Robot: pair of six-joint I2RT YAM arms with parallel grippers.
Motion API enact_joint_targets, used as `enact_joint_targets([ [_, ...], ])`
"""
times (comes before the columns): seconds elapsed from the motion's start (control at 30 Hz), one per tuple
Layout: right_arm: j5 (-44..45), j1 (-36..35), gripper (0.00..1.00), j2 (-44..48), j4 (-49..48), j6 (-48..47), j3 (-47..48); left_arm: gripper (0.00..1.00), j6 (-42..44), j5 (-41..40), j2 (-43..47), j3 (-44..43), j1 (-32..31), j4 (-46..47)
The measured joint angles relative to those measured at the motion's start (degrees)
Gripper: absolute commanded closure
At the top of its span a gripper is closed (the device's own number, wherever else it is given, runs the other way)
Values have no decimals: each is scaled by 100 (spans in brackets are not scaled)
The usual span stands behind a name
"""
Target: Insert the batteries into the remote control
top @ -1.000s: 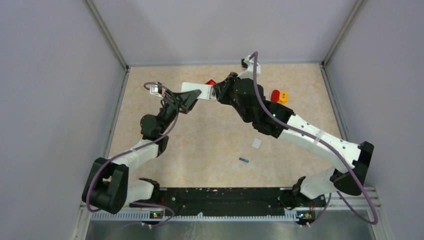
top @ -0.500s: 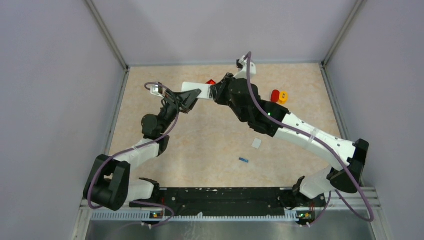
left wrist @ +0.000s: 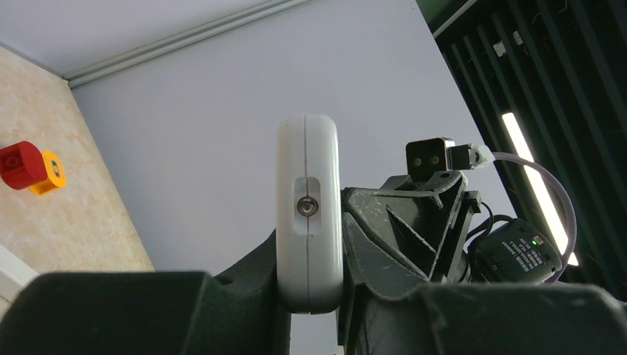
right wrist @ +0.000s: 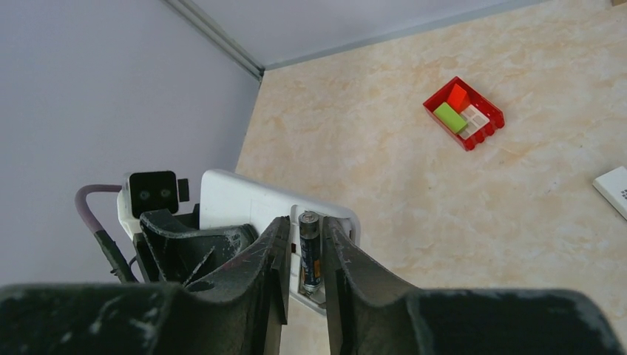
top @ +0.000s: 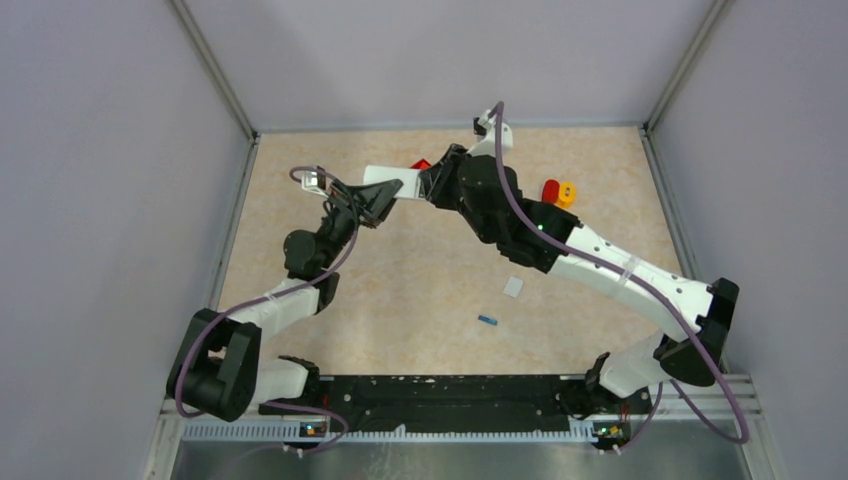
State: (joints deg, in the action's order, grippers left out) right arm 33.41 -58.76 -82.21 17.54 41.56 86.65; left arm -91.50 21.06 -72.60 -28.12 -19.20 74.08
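My left gripper (top: 378, 200) is shut on a white remote control (top: 385, 180) and holds it above the table at the back; in the left wrist view the remote (left wrist: 308, 192) stands edge-on between the fingers (left wrist: 384, 229). My right gripper (top: 430, 186) meets the remote's right end. In the right wrist view its fingers (right wrist: 275, 244) flank a dark battery (right wrist: 310, 251), which lies in the remote's (right wrist: 244, 201) open compartment. A blue battery (top: 487, 320) lies on the table. The other batteries are out of view.
A small white cover (top: 513, 287) lies near the blue battery. A red block (top: 550, 190) and a yellow block (top: 567, 193) sit at the back right. A red tray (right wrist: 463, 113) of small bricks lies behind the remote. Walls enclose the table on three sides.
My right gripper has shifted slightly left, closer onto the remote's end, and its fingers are opening. The left arm and the remote have not moved.
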Motion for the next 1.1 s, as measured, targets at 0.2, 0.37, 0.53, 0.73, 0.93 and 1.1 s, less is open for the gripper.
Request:
enact_joint_targets([
  [0.2, 15, -2, 72, -4, 15, -2, 50, 100, -11, -61, 0, 33, 0, 31],
  [0.37, 22, -2, 71, -4, 28, -13, 92, 100, -15, -107, 0, 50, 0, 63],
  [0.53, 9, -2, 48, -2, 33, -59, 107, 100, 0, -136, 0, 63, 2, 70],
  [0.73, -63, -2, 16, 140, 98, -63, 116, 100, 76, -227, -2, 87, 2, 221],
  [0.93, -531, 68, 10, 647, -24, 511, -210, 100, 227, -321, -20, 94, 2, 328],
  [1.1, -1137, 367, 10, 1331, -951, 1665, -1582, 100, 389, -424, -76, 98, 2, 439],
])
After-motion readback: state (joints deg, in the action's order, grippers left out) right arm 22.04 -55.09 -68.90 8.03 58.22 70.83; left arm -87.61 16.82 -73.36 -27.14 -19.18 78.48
